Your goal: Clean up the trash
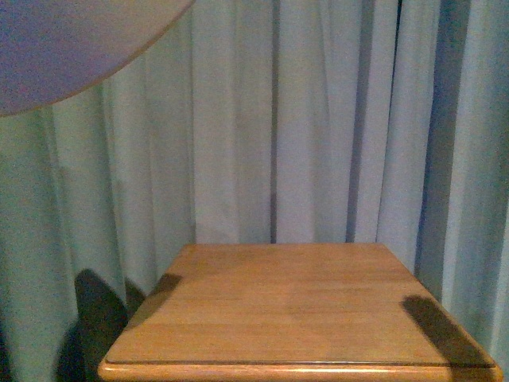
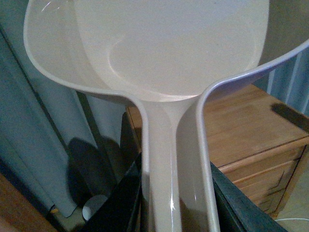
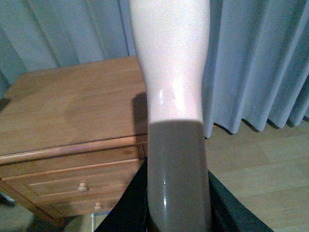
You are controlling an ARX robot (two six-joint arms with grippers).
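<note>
Now, trash, look: I cannot describe it; none of my three views shows it.
Trash, place: cannot tell.
Trash against the jaws: cannot tell; each pair of jaws has another thing between it.
Left jaws: closed narrow on the stem of a white scoop (image 2: 159,53), with one dark jaw touching the stem on each side.
Scoop: glossy off-white plastic. It has a deep bowl with a raised rim that narrows into a channelled handle. The bowl fills most of the left wrist view. Its edge also shows as a pale curve (image 1: 71,40) in the upper left corner of the front view, above the table (image 1: 294,310).
Right jaws: clamped on a pale handle (image 3: 171,63), one dark jaw on either side.
Pale handle: glossy, pinkish white, widening away from the jaws. Its far end runs out of frame, so I cannot tell what tool it is.
Table: honey-coloured wood with a rounded front edge, straight ahead of me. A dark shadow lies across each side edge. A drawer knob (image 3: 83,186) shows on its front.
Curtain (image 1: 318,119): pale blue-grey, pleated, hanging just behind the table.
Floor (image 3: 260,164): light wood, beside the table.
</note>
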